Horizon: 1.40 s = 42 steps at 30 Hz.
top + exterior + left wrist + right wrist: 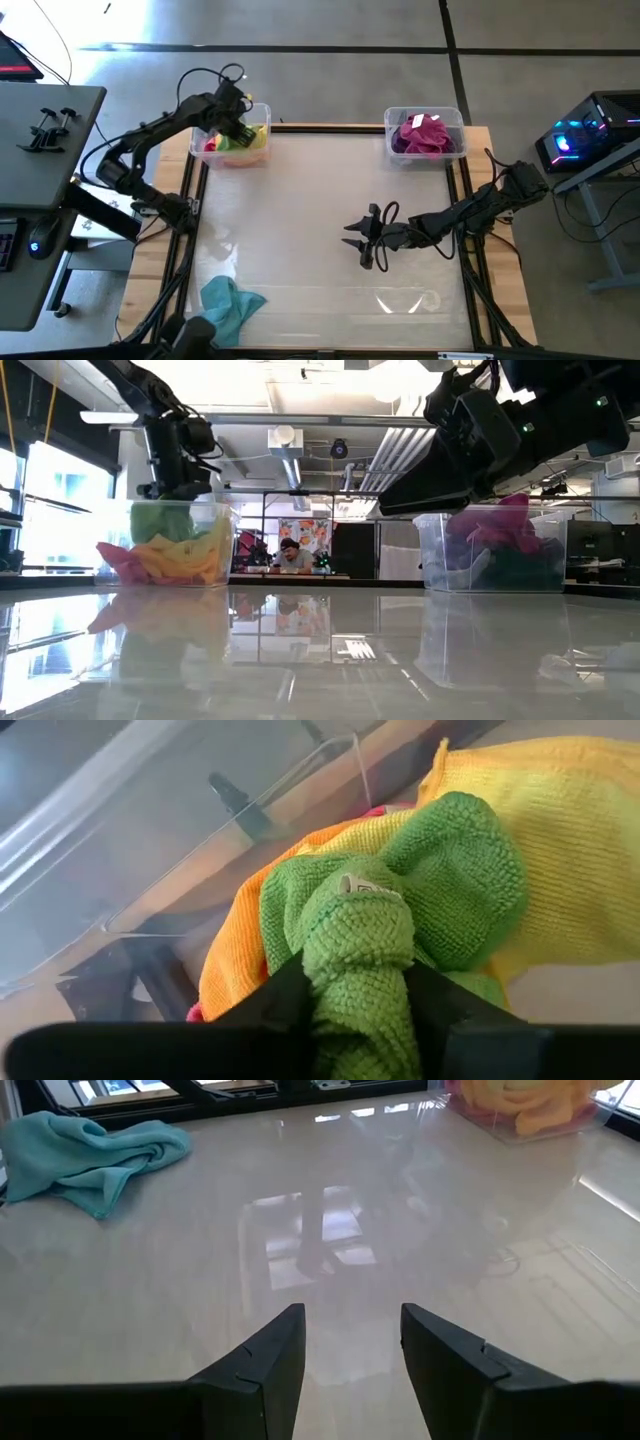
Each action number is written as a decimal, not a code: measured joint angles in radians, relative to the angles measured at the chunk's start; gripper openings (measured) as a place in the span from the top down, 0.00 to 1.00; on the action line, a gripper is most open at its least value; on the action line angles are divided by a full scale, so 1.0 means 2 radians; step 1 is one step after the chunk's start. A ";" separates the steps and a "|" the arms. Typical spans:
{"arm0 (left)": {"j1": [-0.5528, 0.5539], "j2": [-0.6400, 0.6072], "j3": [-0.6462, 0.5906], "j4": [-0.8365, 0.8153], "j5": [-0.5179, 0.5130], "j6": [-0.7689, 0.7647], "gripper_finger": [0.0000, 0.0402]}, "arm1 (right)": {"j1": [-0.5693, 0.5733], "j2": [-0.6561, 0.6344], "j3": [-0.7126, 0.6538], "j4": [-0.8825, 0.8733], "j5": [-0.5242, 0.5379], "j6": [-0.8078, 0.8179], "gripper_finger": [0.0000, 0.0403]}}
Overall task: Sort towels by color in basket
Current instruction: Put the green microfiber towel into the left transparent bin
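- The lime green towel [400,910] was pinched between the fingers of the left tool [238,128], which hung over the left clear bin [262,112] at the far left corner of the tabletop [320,220].
- My worry was that the towel's loops could snag on the fingers when it let go, so the cloth might ride back out of the bin or drape over the rim.
- It sat on a yellow towel [560,850] and an orange towel [235,955], with a bit of pink beneath; a careless lift could drag those along too.
- The right tool [345,1345] hovered above the middle of the tabletop, fingers parted, gripping nothing.
- A teal towel [230,303] lay alone near the front left edge, well apart from both bins.
- The right clear bin [452,118] held magenta and darker towels.
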<state>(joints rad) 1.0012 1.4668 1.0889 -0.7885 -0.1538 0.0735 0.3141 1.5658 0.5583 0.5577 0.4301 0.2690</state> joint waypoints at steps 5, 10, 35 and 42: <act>0.000 -0.032 0.000 -0.009 0.011 -0.008 0.62 | 0.000 0.000 0.000 0.000 0.000 0.002 0.60; -0.004 -0.087 0.000 -0.050 0.011 -0.034 0.51 | 0.000 0.000 0.000 0.000 0.002 0.002 0.60; -0.008 -0.077 -0.043 -0.046 0.021 -0.031 0.96 | 0.000 0.000 0.000 -0.005 0.001 0.008 0.60; -0.006 -0.039 -0.054 0.023 0.020 -0.031 0.97 | 0.000 0.000 0.000 -0.019 0.001 0.011 0.60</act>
<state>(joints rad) 0.9882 1.3884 0.9817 -0.7423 -0.1141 0.0116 0.3141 1.5661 0.5579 0.5190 0.4320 0.2916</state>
